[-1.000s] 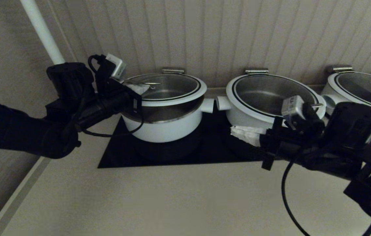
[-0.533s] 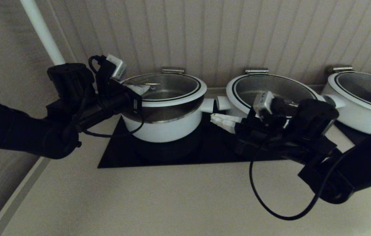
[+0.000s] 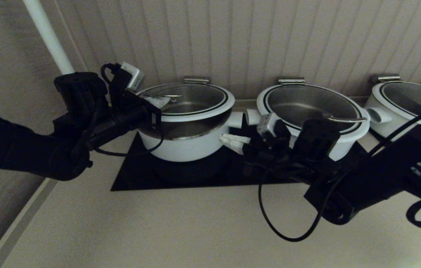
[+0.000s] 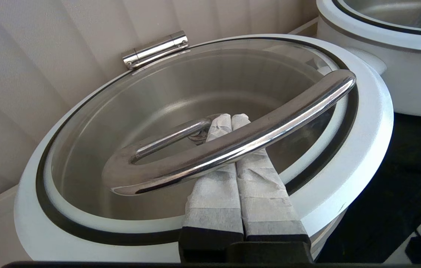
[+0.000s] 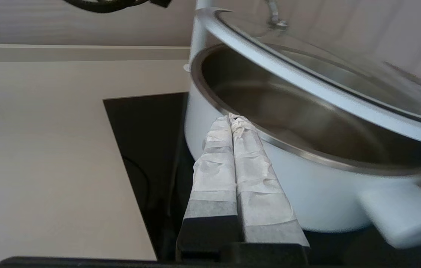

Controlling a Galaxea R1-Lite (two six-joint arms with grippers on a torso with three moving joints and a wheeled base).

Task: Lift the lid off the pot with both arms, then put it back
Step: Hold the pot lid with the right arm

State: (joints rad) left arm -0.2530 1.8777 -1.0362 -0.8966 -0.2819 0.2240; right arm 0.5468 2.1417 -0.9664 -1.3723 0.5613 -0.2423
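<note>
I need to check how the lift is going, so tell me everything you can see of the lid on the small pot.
The lid is a round glass disc with a white rim, a black ring inside it and a slim arched steel handle. It is raised and tilted above the pot, with a gap showing the pot's steel lining on the near side. A steel hinge-like bracket sits at its far edge by the wall. The left gripper, fingers together, is slid under the handle. The right gripper, also shut, is at the pot's rim below the lid.

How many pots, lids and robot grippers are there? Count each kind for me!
Pots: 3, the pot, the middle pot, the far pot
Lids: 3, the lid, the middle lid, the far lid
Grippers: 2, the left gripper, the right gripper
Total: 8
</note>
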